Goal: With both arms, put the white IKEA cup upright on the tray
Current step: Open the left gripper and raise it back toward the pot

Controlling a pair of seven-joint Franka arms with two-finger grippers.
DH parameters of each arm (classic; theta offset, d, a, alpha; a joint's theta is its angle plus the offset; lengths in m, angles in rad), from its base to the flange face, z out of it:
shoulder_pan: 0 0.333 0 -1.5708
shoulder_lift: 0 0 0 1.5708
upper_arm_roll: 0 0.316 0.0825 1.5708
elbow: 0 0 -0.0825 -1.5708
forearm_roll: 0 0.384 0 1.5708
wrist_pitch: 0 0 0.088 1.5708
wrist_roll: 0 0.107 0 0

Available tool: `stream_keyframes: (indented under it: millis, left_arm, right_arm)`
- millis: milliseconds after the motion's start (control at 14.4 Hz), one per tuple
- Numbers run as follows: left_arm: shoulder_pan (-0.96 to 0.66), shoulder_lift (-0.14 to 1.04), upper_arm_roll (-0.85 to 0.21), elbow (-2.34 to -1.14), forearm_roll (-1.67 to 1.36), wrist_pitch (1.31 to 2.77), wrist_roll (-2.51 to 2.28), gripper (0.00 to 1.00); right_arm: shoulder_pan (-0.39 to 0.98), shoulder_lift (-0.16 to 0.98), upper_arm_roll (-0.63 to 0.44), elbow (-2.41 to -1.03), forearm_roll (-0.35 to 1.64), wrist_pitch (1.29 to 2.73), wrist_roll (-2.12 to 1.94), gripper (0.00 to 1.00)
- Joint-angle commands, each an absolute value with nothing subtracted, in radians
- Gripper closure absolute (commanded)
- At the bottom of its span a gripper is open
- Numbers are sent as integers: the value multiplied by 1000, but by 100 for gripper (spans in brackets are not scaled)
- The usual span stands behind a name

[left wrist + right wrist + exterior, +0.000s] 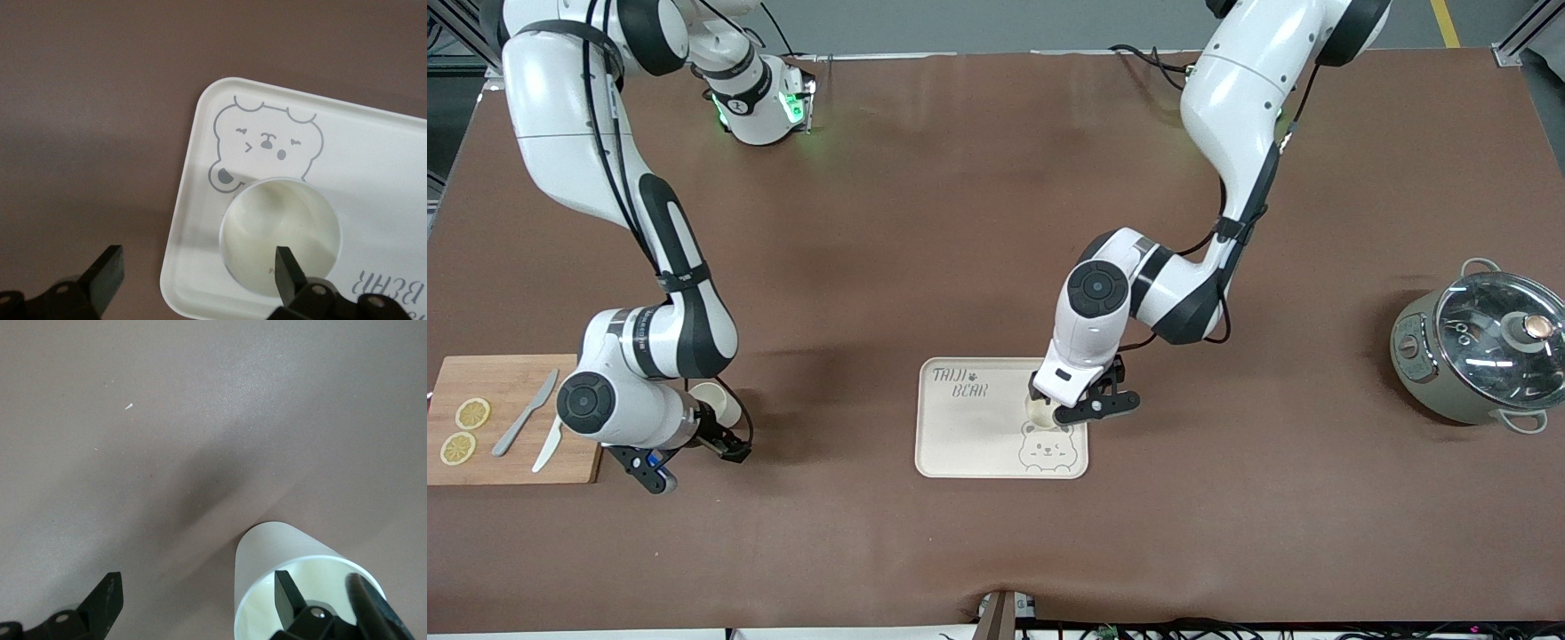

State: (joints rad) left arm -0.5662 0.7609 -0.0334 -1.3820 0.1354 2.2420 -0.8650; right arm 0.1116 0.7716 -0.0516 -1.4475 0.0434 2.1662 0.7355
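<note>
On the tray (969, 427), 1 cup (280, 235) is standing upright, the wide-open left gripper (1073, 406) above it, clear of its rim. Right gripper (694, 458), open, is straddling another cup's (303, 583) rim.

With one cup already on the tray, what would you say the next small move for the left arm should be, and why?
Probably lift the left gripper straight up. Its jaws stand open, both fingers above the rim of the upright white cup on the tray, so the arm can move away without tipping it. The right gripper, open, has one finger inside a second cup on the table near the cutting board.
</note>
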Motion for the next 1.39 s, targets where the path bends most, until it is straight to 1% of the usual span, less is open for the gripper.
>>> stream_keyframes:
  millis: [0, 139, 208, 278, 417, 486, 625, 694, 764, 903, 972, 1111, 1319]
  left_arm:
    - [-565, 691, -25, -1391, 153, 2148, -885, 0]
    - [-552, 655, -23, -1397, 155, 2070, -871, 0]
    - [-537, 625, -20, -1404, 156, 2015, -855, 0]
    - [-514, 595, -21, -1405, 158, 1944, -829, 0]
    - [-457, 522, -25, -1405, 150, 1802, -700, 0]
    - [-428, 491, -26, -1408, 149, 1775, -649, 0]
    - [-370, 447, -26, -1408, 121, 1749, -562, 0]
    - [-341, 425, -26, -1410, 111, 1746, -517, 0]
    - [-307, 408, -26, -1411, 106, 1729, -479, 0]
    - [-249, 378, -26, -1416, 97, 1704, -417, 0]
    - [-215, 345, -28, -1430, 88, 1704, -407, 0]
    - [-151, 296, -46, -1439, 62, 1704, -342, 0]
    - [-19, 223, -156, -1488, 57, 1690, -250, 0]
  right_arm:
    - [121, 765, -61, -1463, 34, 2177, 756, 0]
    - [121, 764, -61, -1465, 34, 2177, 756, 0]
    - [120, 764, -61, -1465, 34, 2175, 756, 4]
    - [118, 762, -61, -1465, 34, 2174, 756, 16]
    - [117, 762, -61, -1465, 35, 2172, 756, 28]
    - [115, 762, -61, -1465, 35, 2171, 756, 32]
    - [110, 762, -61, -1465, 35, 2171, 758, 50]
    - [109, 761, -61, -1465, 35, 2169, 756, 56]
    - [109, 761, -61, -1465, 35, 2168, 758, 64]
    - [107, 761, -61, -1465, 37, 2168, 758, 76]
    - [107, 761, -61, -1465, 37, 2168, 758, 81]
    - [106, 759, -61, -1465, 37, 2164, 758, 85]
    - [103, 759, -61, -1465, 38, 2160, 758, 89]
